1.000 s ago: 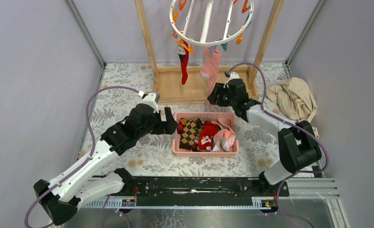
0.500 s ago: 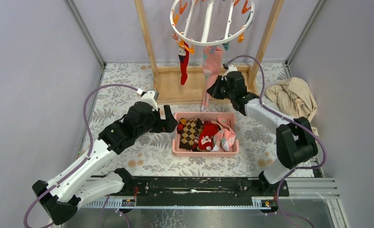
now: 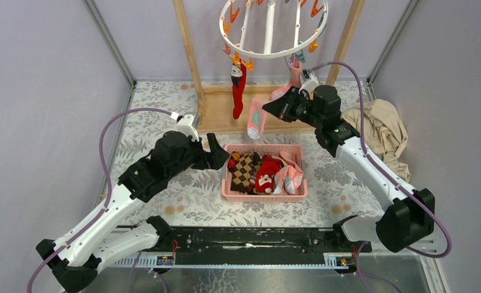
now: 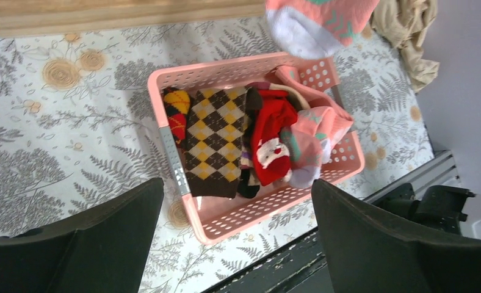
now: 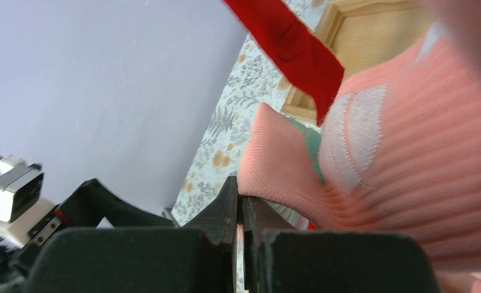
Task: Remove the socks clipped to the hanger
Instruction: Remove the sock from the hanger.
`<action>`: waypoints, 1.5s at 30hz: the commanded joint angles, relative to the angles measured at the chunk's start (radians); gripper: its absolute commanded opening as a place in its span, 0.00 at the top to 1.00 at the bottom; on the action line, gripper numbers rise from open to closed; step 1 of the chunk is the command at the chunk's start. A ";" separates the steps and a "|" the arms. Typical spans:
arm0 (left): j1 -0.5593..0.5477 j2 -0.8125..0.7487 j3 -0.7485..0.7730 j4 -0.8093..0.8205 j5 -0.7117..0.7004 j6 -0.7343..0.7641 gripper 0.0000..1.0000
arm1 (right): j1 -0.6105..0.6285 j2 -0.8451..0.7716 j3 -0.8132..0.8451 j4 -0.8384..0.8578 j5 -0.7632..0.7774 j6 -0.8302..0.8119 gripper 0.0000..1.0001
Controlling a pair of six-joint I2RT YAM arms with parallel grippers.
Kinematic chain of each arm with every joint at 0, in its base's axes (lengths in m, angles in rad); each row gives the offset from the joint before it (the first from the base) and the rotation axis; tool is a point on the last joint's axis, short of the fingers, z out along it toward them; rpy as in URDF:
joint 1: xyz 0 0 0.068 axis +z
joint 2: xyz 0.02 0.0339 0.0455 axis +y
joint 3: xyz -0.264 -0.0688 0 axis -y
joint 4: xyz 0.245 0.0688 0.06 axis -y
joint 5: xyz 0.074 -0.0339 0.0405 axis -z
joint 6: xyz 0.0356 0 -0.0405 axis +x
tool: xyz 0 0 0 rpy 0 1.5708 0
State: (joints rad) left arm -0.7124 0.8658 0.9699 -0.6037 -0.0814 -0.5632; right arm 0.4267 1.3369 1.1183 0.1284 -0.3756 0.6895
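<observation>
The hanger (image 3: 273,24), a white ring with orange and teal clips, hangs at the top. A red sock (image 3: 238,91) dangles from its left side and crosses the top of the right wrist view (image 5: 293,46). My right gripper (image 3: 274,105) is shut on a fold of the pink sock (image 5: 409,165). That pink sock's upper end reaches a clip under the ring (image 3: 295,72) and its toe (image 3: 256,119) hangs free. My left gripper (image 3: 216,155) stands open just left of the pink basket (image 3: 264,194), holding nothing.
The basket (image 4: 226,229) holds an argyle sock (image 4: 216,143), a red Santa sock (image 4: 274,134) and a pink one (image 4: 320,125). A wooden frame (image 3: 189,55) carries the hanger. A beige cloth (image 3: 378,125) lies at the right. A black rail (image 3: 250,238) runs along the near edge.
My right gripper shut on the pink sock, then rose, the sock's toe still hanging free. The left arm barely moved.
</observation>
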 commanded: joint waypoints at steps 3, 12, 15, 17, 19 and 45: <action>0.004 -0.012 -0.015 0.171 0.075 -0.025 0.01 | 0.007 -0.101 0.047 -0.064 -0.094 0.078 1.00; 0.005 0.038 -0.049 0.344 0.150 -0.056 0.01 | 0.007 -0.186 0.036 -0.154 -0.149 0.092 1.00; 0.004 0.065 -0.052 0.424 0.211 -0.078 0.01 | 0.007 -0.197 0.026 -0.140 -0.181 0.114 1.00; 0.004 0.084 -0.048 0.469 0.238 -0.080 0.01 | 0.006 -0.200 0.023 -0.136 -0.192 0.123 1.00; 0.004 0.098 -0.053 0.521 0.263 -0.075 0.01 | 0.006 -0.198 0.024 -0.137 -0.193 0.118 1.00; 0.005 0.318 -0.076 0.929 0.441 0.013 0.07 | -0.009 -0.194 -0.012 -0.070 -0.309 0.150 1.00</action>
State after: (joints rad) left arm -0.7124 1.1618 0.9092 0.1497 0.2535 -0.5686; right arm 0.4229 1.1702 1.1122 0.0128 -0.6308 0.8349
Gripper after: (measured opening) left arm 0.986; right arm 0.024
